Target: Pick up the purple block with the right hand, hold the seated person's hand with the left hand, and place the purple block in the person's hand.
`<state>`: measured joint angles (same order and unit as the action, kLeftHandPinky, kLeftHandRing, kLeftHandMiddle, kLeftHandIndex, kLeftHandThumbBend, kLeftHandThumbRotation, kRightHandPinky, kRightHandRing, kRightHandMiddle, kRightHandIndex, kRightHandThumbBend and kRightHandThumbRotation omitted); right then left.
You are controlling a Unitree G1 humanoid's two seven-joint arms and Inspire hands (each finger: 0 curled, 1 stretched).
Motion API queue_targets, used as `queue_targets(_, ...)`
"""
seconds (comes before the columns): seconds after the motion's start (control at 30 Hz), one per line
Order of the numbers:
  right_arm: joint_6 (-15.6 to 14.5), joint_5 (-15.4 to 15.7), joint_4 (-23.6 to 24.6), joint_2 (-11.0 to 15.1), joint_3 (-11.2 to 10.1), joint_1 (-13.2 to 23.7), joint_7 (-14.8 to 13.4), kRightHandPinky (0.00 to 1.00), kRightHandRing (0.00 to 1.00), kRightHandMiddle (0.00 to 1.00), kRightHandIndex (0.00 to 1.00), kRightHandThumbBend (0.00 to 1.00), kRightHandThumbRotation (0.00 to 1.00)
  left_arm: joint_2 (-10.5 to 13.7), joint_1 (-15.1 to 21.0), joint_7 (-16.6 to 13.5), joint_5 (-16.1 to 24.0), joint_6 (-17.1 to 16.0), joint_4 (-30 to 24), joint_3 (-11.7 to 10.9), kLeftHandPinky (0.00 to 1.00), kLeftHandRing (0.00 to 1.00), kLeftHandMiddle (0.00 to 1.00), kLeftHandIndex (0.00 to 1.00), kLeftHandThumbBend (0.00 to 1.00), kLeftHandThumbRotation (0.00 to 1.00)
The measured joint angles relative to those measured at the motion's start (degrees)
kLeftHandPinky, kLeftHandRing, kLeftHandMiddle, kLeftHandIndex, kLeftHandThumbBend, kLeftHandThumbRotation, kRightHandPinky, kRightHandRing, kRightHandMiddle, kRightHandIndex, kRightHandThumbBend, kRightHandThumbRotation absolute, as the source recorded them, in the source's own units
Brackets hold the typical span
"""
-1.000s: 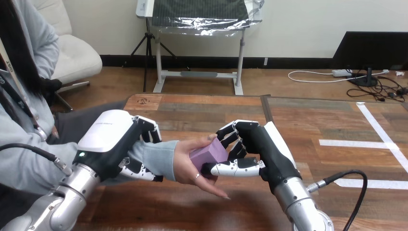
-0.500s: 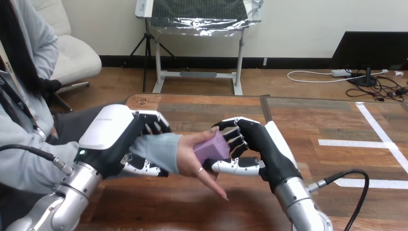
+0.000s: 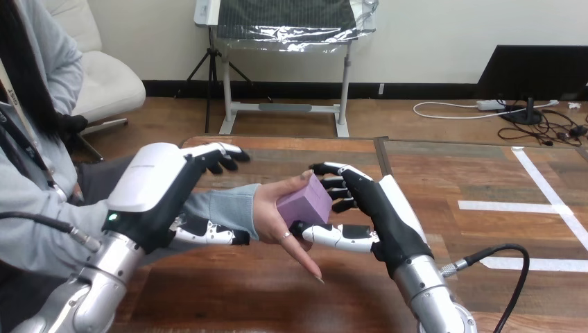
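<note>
The purple block lay in the person's hand, as it had a moment before, while the right hand, just right of it, had spread its fingers loose (thumb close beneath). Further left, the left hand had lifted straightened fingers off the sleeve, gripping nothing. The handover looked done.

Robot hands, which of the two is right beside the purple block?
The right hand: its fingers and thumb are right at the purple block in the person's hand. The left hand sits over the person's sleeve, apart from the block.
</note>
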<state>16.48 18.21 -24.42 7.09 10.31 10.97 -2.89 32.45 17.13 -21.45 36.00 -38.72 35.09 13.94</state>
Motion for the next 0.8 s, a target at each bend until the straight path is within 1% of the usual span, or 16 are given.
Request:
queue_targets(0.07, 0.31, 0.0, -0.57, 0.1, -0.05, 0.3, -0.09, 0.76, 0.8, 0.8, 0.86, 0.91, 0.32, -0.03, -0.63, -0.38, 0.0, 0.26, -0.48, -0.46, 0.8, 0.81, 0.81, 0.84, 1.0, 0.36)
queue_targets(0.1, 0.44, 0.0, -0.82, 0.15, -0.08, 0.42, -0.12, 0.76, 0.81, 0.81, 0.87, 0.92, 0.34, -0.04, -0.93, -0.55, 0.0, 0.36, -0.68, -0.67, 0.81, 0.83, 0.83, 0.86, 1.0, 0.39)
queue_targets(0.27, 1.97, 0.2, -2.5, 0.69, -0.16, 1.2, -0.65, 0.76, 0.81, 0.82, 0.89, 0.93, 0.37, -0.15, -2.55, -1.25, -0.42, 0.47, -1.47, -1.55, 0.84, 0.87, 0.87, 0.9, 1.0, 0.44)
queue_targets(0.4, 3.24, 0.53, -3.68, 1.44, -0.14, 1.96, -0.79, 0.78, 0.83, 0.84, 0.91, 0.95, 0.42, -0.4, -3.72, -1.93, -1.06, 0.35, -1.62, -2.06, 0.86, 0.9, 0.91, 0.93, 1.0, 0.49)
queue_targets(0.63, 5.76, 0.71, -5.7, 2.88, -0.36, 3.4, -0.79, 0.8, 0.86, 0.86, 0.93, 0.98, 0.47, -1.42, -5.68, -3.76, -2.08, -0.41, -1.62, -3.1, 0.88, 0.93, 0.95, 0.96, 1.0, 0.55)
queue_targets(0.8, 7.96, 0.34, -7.01, 3.86, -0.52, 4.18, -0.76, 0.83, 0.89, 0.88, 0.95, 1.0, 0.5, -2.33, -6.81, -4.43, -3.81, -1.82, -1.61, -3.7, 0.87, 0.94, 0.96, 0.98, 1.0, 0.57)
